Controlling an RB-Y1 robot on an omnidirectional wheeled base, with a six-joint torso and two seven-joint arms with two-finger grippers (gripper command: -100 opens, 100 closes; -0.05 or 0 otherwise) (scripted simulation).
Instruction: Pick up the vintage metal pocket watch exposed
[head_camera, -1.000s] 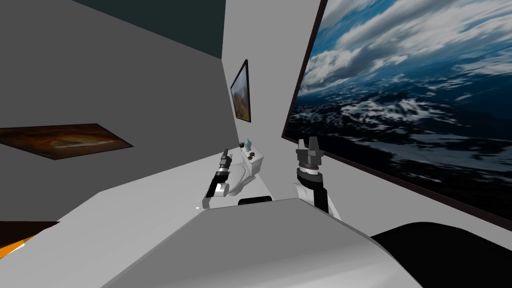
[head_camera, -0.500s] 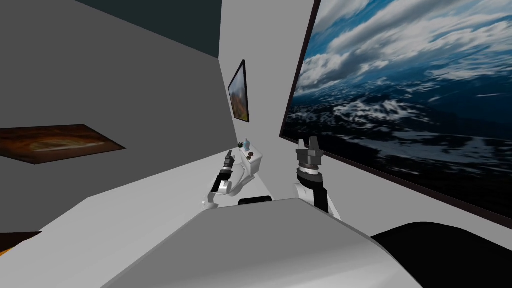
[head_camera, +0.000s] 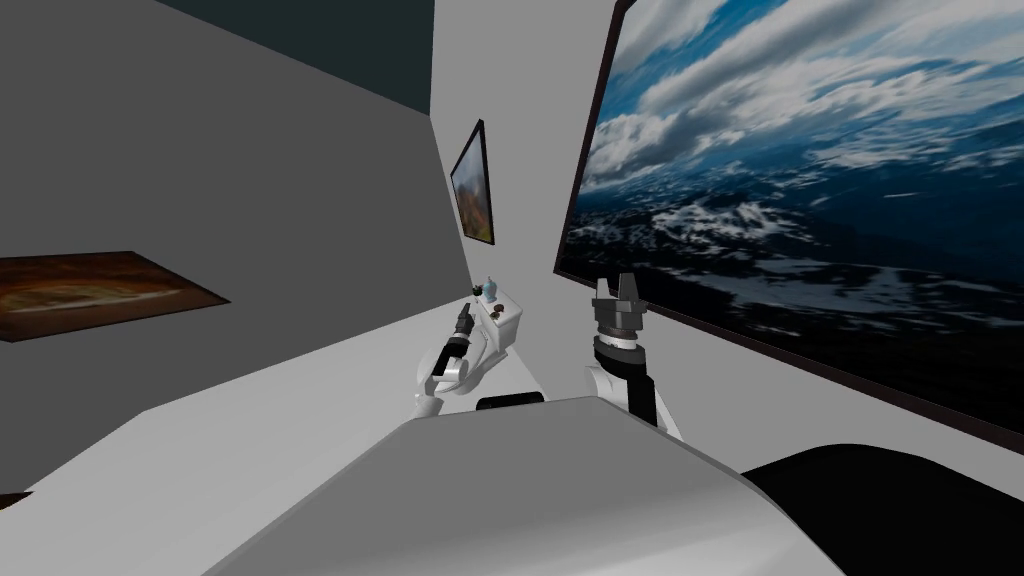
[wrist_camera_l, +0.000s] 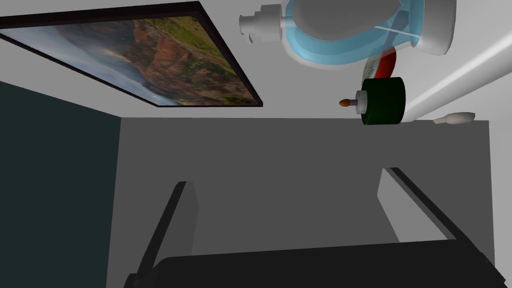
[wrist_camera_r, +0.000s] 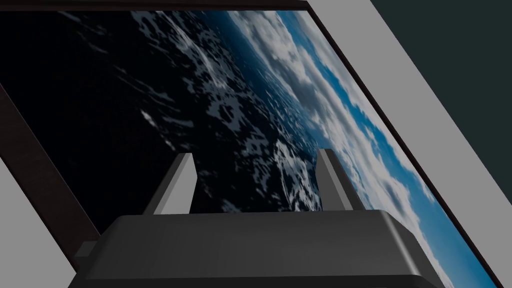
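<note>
The left tool is held open beside the white surface, where a small brownish pocket watch is seen at its 3 o'clock; the right tool is likewise open.

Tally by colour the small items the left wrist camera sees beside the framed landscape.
Blue-and-white rounded pump bottle: 1
Dark green cylinder with an orange-tipped stem: 1
Red item, half hidden behind the cylinder: 1
Small white oblong piece: 1
Total: 4
</note>
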